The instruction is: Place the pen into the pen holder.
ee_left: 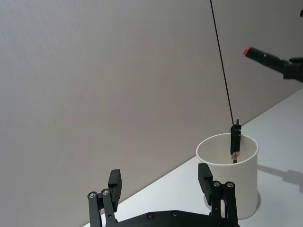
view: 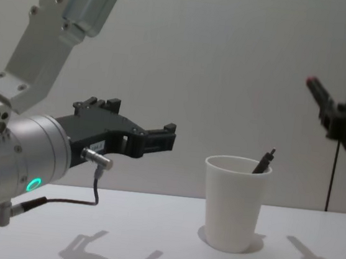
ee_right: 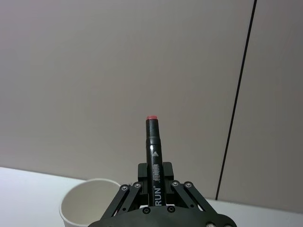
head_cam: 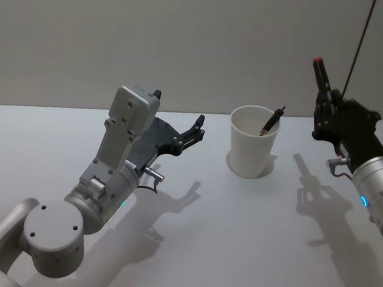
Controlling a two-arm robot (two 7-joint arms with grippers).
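While cup (view: 234, 202) stands, gripper (ee_right: 155, 177) grips pen (ee_right: 153, 146).

We see a plain white table (head_cam: 191, 248) before a grey wall. Directly on it stands one thing, the white paper pen holder (head_cam: 251, 150), upright near the far edge, throwing a soft shadow at its base.

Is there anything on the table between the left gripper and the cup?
No. In the head view, bare table separates the left gripper from the cup.
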